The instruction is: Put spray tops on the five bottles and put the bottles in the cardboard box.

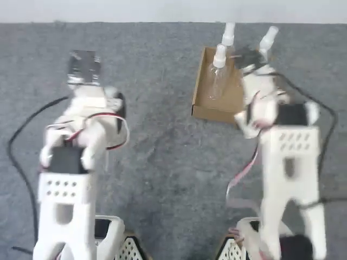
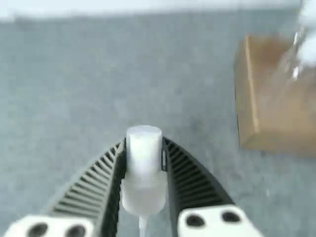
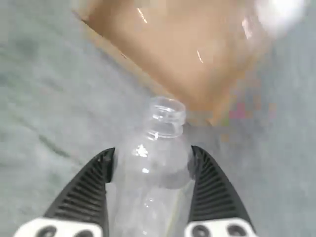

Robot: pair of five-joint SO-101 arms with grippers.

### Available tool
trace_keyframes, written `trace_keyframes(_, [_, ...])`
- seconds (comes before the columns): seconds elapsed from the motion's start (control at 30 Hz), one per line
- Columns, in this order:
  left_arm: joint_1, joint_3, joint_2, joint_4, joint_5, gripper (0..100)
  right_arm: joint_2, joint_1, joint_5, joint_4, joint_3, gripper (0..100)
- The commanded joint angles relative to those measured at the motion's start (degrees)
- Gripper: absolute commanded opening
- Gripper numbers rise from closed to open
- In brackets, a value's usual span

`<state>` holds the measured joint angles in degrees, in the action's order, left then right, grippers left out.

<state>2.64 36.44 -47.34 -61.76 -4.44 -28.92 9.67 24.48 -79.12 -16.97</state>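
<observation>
Bottle in play: a clear open-necked bottle (image 3: 158, 163) with no top on it. The right hand (image 3: 153, 152) pinches it around the body, one jaw on each side, and the neck aims toward the box.
Spray top: one loose white spray top (image 2: 143, 168), clamped tight in the left hand (image 2: 143, 144), with its thin tube trailing down between the jaws.
Box: the cardboard box (image 1: 214, 95) is open and low-walled, sitting on the far right part of the counter (image 1: 162, 141).
Inside it: one capped bottle (image 1: 218, 76) lies flat, its white top toward the far wall.
Count: three capped bottles at the box. One is the bottle lying inside; a second (image 1: 228, 33) sits at the far edge and a third (image 1: 269, 38) at the far right corner. Whether those two are inside or just behind, I cannot tell. Add one uncapped bottle and one loose top.
Room: the left hand hangs over bare grey counter, well apart from the box. The right hand hangs at the box's right side.
</observation>
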Motion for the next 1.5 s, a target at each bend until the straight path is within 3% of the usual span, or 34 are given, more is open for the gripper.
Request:
trace_keyframes(0.0, [2.6,-13.1,-4.0,-4.8,-0.7,2,-9.2,16.3,-5.6,9.1,-8.6,0.6])
trace_keyframes(0.2, [4.8,-24.7,-4.0,-6.5,-1.4,2,-9.1,31.6,-9.4,21.8,-19.5,0.6])
trace_keyframes(0.3, [4.8,-27.6,-3.9,-6.0,-7.1,2,-9.0,35.3,-10.7,26.4,-23.0,0.6])
trace_keyframes(0.63, [4.7,-27.4,-3.9,0.6,-14.4,2,-9.3,39.8,-7.6,40.9,-32.2,0.7])
trace_keyframes(0.9, [4.4,-17.2,-4.0,10.1,-17.0,2,-18.6,46.3,-7.6,63.2,-47.5,0.6])
trace_keyframes(1.07, [3.8,-15.3,-4.2,10.8,-17.1,2,-24.5,45.6,-9.5,65.7,-52.5,0.6])
trace_keyframes(1.47, [-1.0,-12.2,-4.3,3.0,-17.1,2,-24.8,45.6,-13.5,65.2,-53.0,0.6])
